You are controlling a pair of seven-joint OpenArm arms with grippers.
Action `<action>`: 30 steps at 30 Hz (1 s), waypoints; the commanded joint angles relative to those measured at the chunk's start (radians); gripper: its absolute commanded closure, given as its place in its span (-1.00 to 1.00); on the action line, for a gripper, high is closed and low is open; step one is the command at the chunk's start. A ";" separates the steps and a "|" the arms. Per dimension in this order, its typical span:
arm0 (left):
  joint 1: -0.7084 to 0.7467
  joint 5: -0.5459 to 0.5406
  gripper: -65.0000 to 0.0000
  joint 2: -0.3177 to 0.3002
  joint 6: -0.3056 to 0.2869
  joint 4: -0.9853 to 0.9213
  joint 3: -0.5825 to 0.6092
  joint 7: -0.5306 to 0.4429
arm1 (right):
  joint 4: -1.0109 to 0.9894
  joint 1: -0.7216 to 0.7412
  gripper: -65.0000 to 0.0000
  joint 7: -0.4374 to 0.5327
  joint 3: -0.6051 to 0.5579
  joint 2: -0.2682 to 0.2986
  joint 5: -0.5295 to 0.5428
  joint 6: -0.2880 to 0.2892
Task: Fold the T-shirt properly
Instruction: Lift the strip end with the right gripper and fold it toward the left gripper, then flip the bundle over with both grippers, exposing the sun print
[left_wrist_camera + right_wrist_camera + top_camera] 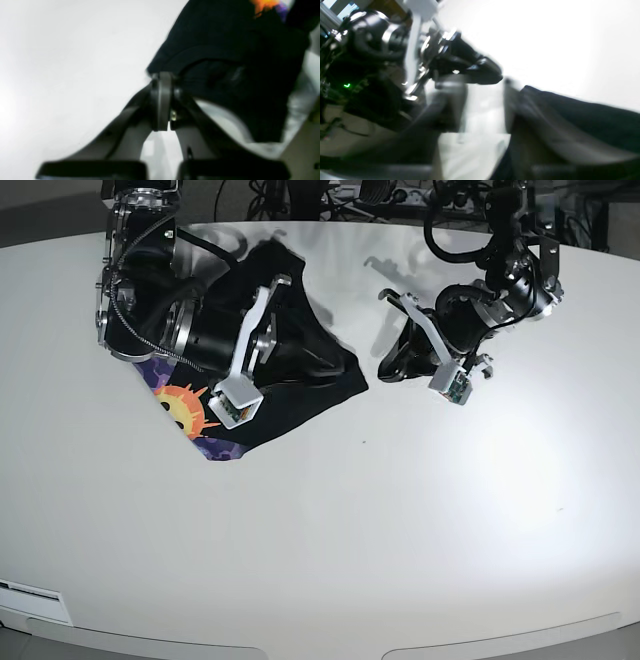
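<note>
The black T-shirt (300, 395) lies bunched at the table's far left in the base view, with its orange sun print (183, 410) showing at the lower left edge. My right gripper (310, 358) sits over the shirt. In the right wrist view it (482, 105) is open, and black cloth (570, 125) lies against one finger. My left gripper (388, 368) is just right of the shirt's right corner. In the left wrist view its fingers (161, 100) are pressed together at the edge of the black cloth (225, 62). No cloth shows between them.
The white table (400, 510) stretches to the front and right. The left arm's body (500, 290) and cables stand at the back right. The right arm's bulk (150, 300) covers the shirt's left part. The left arm also shows in the right wrist view (470, 65).
</note>
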 commanded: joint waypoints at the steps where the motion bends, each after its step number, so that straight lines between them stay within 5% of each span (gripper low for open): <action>1: -0.008 -0.060 1.00 -0.005 -0.061 0.018 -0.002 -0.019 | 0.018 0.026 1.00 0.026 0.003 0.001 -0.034 0.007; 4: -0.008 -0.251 1.00 -0.005 -0.225 0.019 0.000 -0.018 | 0.010 0.040 1.00 0.179 0.003 0.002 -0.263 0.007; 6: -0.012 -0.335 1.00 -0.003 -0.236 0.019 0.002 -0.018 | 0.003 0.040 1.00 0.300 0.003 0.007 -0.415 -0.044; 9: -0.024 -0.254 1.00 0.004 -0.236 0.018 0.041 -0.019 | -0.036 0.051 1.00 0.396 0.002 0.043 -0.544 -0.098; 15: -0.047 -0.005 1.00 0.023 -0.218 -0.038 0.252 -0.129 | -0.268 0.194 1.00 0.418 -0.062 0.143 -0.576 -0.098; 22: -0.084 0.105 1.00 0.119 -0.218 -0.191 0.360 -0.140 | -0.469 0.328 1.00 0.456 -0.239 0.257 -0.674 -0.112; 27: -0.158 0.172 1.00 0.074 -0.193 -0.348 0.359 -0.178 | -0.475 0.258 1.00 0.442 -0.254 0.351 -0.667 -0.119; 30: -0.238 0.181 1.00 0.026 -0.188 -0.443 0.359 -0.185 | -0.472 0.196 1.00 0.441 -0.249 0.398 -0.668 -0.210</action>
